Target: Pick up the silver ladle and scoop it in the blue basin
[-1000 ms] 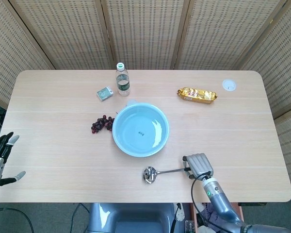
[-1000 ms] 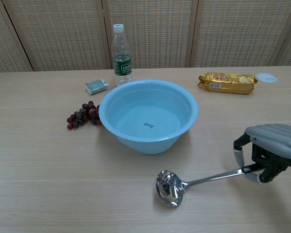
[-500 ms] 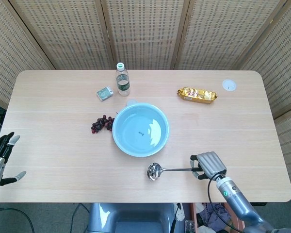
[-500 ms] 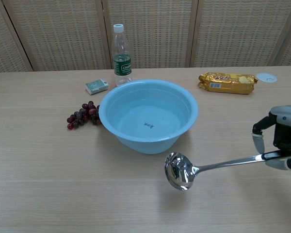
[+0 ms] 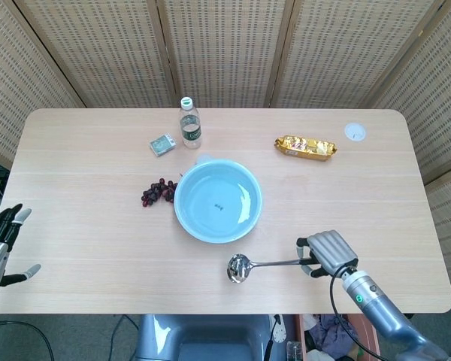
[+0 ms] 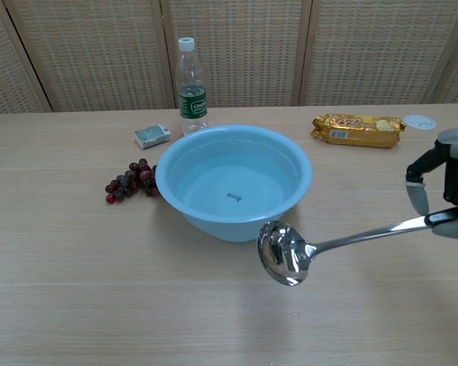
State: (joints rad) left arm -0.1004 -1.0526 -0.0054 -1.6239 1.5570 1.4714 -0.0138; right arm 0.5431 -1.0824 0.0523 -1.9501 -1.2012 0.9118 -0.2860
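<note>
Lifted off the table (image 6: 76,290) since a second ago, the silver ladle (image 6: 320,248) is hanging by its handle tip in the right hand (image 5: 329,254), whose closed fingers (image 6: 418,197) are risking it twisting short of the blue basin (image 6: 214,217).

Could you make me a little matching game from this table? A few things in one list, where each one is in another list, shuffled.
Things:
1. silver ladle
2. grapes
3. plastic bottle
4. gold snack packet

Places:
A. standing upright behind the blue basin
B. lying flat near the table's far right side
C. held off the table by the right hand
D. lying just left of the basin

Pairs: 1-C, 2-D, 3-A, 4-B
</note>
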